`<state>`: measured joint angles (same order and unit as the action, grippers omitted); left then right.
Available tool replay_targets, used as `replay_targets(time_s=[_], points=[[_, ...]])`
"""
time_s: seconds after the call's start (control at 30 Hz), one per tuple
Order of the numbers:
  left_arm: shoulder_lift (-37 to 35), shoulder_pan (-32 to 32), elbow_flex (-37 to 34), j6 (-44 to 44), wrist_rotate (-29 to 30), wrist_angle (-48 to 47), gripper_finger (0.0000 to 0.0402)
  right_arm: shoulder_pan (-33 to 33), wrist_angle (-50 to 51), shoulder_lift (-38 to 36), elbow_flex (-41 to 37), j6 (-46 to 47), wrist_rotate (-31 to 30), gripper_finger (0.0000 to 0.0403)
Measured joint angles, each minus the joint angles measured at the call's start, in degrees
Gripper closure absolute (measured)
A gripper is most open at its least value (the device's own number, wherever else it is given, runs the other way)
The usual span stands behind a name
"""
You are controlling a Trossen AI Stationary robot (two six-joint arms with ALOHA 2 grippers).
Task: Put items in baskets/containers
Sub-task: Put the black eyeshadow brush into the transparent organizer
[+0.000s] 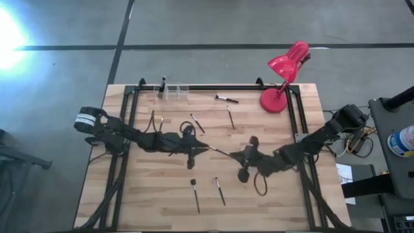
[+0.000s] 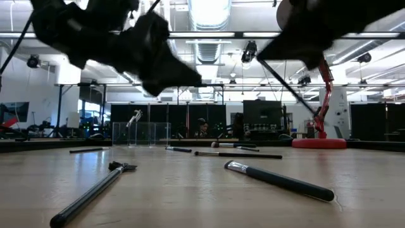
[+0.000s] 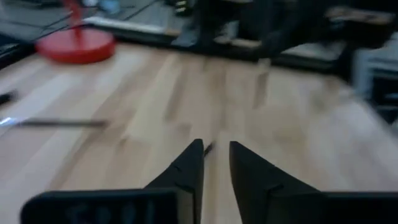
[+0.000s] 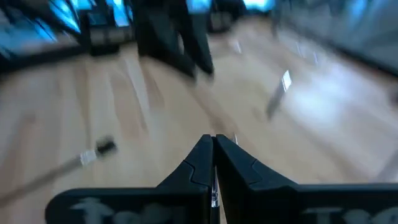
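No readable writing is showing for you. Your right gripper (image 4: 213, 144) is pinching a thin brush (image 1: 223, 153) mid-table; your left gripper (image 3: 216, 151) is standing slightly parted beside it. The clear cups (image 1: 173, 91) are sitting at the far edge.

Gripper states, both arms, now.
Left gripper: open, fingers apart, above the table's middle.
Right gripper: closed on a thin brush, held above the table.

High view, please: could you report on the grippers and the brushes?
Left gripper open, mid-table. Right gripper shut on thin dark brush. Clear plastic cups at far edge; red desk lamp well aside.
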<state>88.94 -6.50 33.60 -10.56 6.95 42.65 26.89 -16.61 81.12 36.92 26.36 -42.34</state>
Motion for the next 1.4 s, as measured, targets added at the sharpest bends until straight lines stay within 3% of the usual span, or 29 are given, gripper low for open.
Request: replay_targets(time_s=[0.1,0.23,0.4,0.83,1.13,1.27,1.4], points=[[0.5,0.0,3.0,0.2,-6.2,1.4,0.0313,-2.4,-16.4,0.0,-2.8,-10.2,3.9,0.0394],[0.6,0.0,4.0,0.2,-9.9,7.6,0.0301,-3.3,-34.5,0.2,-5.8,-19.2,7.2,0.0394],[0.6,-0.1,3.8,-1.3,-12.4,14.2,0.0298,-3.4,-48.2,2.7,-6.6,-25.3,9.6,0.0394],[0.6,-0.5,5.1,-2.2,-12.3,15.8,0.0298,-5.3,-55.8,13.9,2.6,-30.5,9.8,0.0394],[0.9,-0.6,5.0,-0.1,-12.4,18.2,0.0299,-5.5,-55.7,16.0,5.7,-32.4,10.3,0.0394],[0.9,-0.6,5.0,0.6,-12.0,18.8,0.0324,-5.4,-55.7,16.0,5.7,-32.4,11.1,0.0394],[0.9,-0.8,5.0,2.7,-11.9,18.8,0.0382,-5.5,-55.7,16.1,5.7,-32.4,10.8,0.0394]])
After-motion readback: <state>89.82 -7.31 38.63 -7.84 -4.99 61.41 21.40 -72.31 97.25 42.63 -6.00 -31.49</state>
